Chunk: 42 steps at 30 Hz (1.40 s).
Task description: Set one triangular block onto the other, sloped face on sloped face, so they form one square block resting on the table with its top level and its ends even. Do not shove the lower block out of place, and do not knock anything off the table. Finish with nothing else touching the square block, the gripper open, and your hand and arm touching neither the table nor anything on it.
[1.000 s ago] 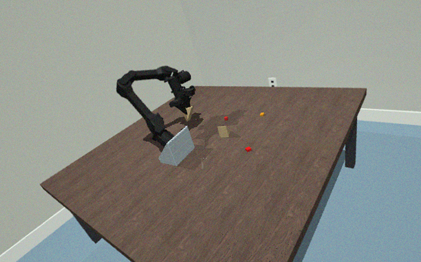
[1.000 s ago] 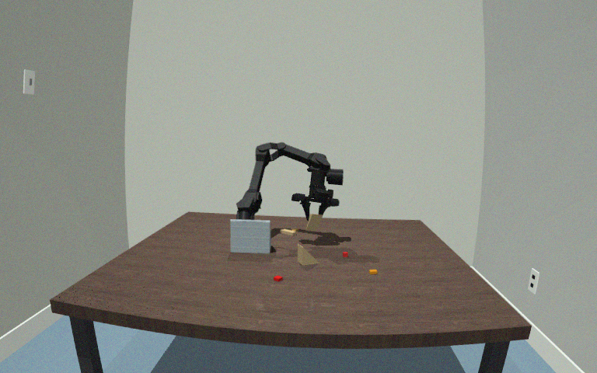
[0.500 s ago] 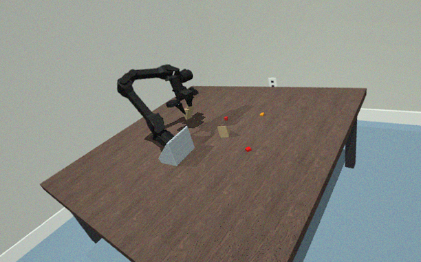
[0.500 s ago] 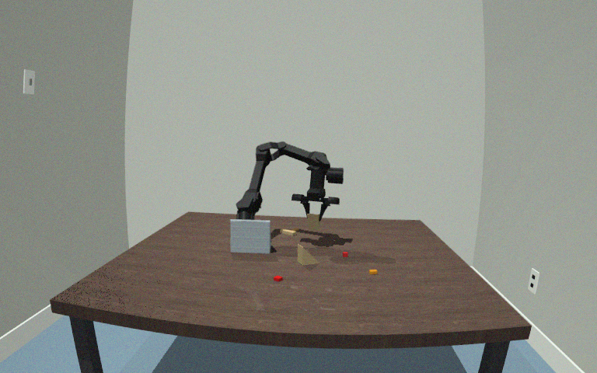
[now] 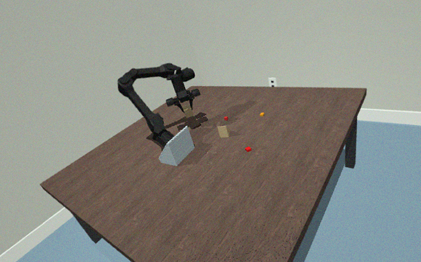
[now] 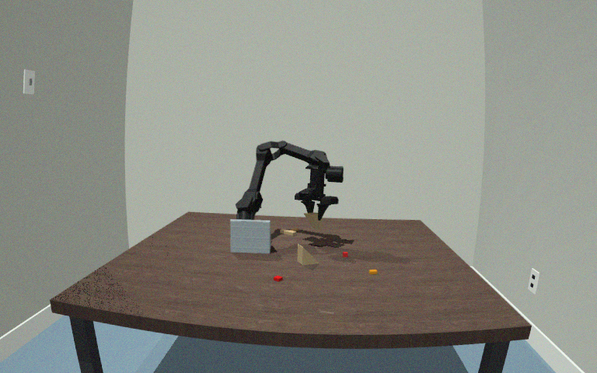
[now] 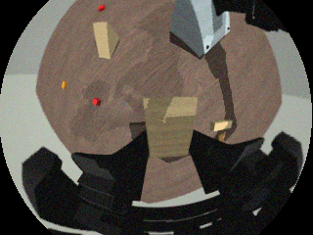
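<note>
Tan wooden triangular block (image 7: 171, 127) | clenched in the jaws of the black gripper (image 6: 315, 214), aloft near the worktop's (image 6: 176, 308) far edge | second tan triangular block (image 6: 305, 255) rests mid-worktop | likely light, rigid, slip-prone slope; hold flat ends.

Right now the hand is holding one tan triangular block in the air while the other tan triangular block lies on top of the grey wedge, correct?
Not quite. The hand does hold one tan triangular block aloft, but the other tan triangular block stands on the brown wooden table, apart from the grey wedge; the exterior view shows this.
</note>
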Each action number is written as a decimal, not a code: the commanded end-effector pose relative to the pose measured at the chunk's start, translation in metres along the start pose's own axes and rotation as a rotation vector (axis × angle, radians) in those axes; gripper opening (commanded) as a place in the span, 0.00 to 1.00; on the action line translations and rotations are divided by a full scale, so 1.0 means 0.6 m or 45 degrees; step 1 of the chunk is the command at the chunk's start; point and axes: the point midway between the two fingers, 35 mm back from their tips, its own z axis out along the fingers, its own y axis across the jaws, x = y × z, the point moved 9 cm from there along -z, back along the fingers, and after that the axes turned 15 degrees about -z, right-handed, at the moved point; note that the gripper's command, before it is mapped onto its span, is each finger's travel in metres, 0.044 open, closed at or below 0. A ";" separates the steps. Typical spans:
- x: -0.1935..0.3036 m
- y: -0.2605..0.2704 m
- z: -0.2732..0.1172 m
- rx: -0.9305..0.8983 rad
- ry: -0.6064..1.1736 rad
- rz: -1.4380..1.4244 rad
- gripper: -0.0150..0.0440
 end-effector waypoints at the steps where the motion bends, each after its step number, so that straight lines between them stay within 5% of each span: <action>1: -0.007 0.003 0.000 0.017 0.036 0.188 0.25; 10: -0.016 0.006 -0.004 0.040 0.105 0.549 0.25; 42: -0.125 0.116 -0.047 0.000 0.083 0.548 0.25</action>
